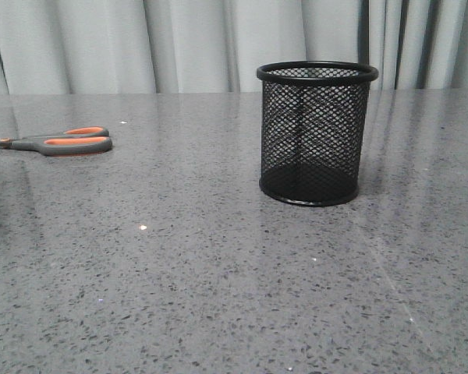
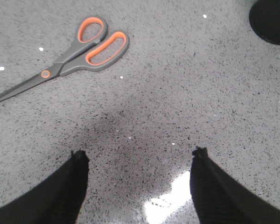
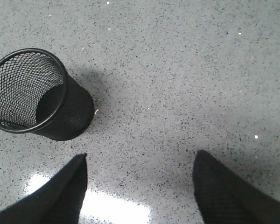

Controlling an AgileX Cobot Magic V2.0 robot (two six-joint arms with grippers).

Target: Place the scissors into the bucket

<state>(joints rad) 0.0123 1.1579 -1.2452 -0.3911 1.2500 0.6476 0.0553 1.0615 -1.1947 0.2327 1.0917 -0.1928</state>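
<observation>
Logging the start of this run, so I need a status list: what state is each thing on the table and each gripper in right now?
scissors: closed, lying flat on the table, untouched.
bucket: upright, empty, standing apart from the scissors.
left gripper: jaws open, holding nothing, above bare table.
right gripper: jaws open, holding nothing, bucket beside it.

A grey speckled worktop with a glossy sheen stretches back to pale grey pleated curtains behind it.
</observation>
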